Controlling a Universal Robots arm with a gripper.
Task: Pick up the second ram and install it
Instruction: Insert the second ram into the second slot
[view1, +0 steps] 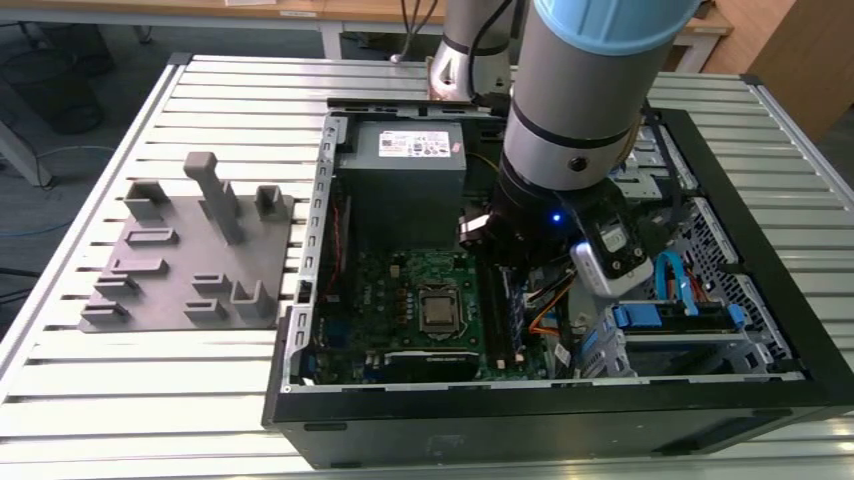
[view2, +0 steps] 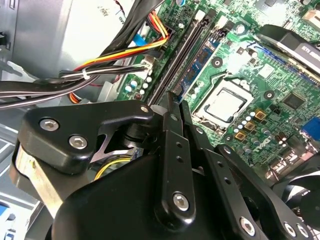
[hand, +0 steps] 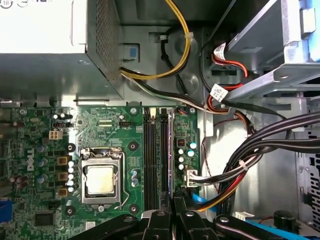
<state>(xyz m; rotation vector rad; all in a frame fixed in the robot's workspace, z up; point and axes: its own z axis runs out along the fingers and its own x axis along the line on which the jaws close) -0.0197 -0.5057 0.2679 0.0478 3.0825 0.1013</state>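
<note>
The second ram (hand: 172, 150) is a thin stick standing on edge in the slot beside two black slot rails (hand: 149, 150), on the green motherboard (hand: 107, 120). In the second wrist view its blue-green board (view2: 199, 62) runs straight up to my fingertips. My gripper (hand: 172, 202) (view2: 176, 102) has its two black fingers drawn together over the stick's near end, with a hairline gap in line with the stick. In the exterior view my arm (view1: 574, 100) reaches down into the open computer case, just to the exterior view's right of the silver socket (view1: 437, 312).
Bundled black, yellow and red cables (hand: 250, 145) lie close beside the slots. The grey power supply (view1: 400, 160) and a metal drive cage (hand: 270, 40) wall in the board. A grey parts fixture (view1: 187, 250) sits on the slatted table at the exterior view's left.
</note>
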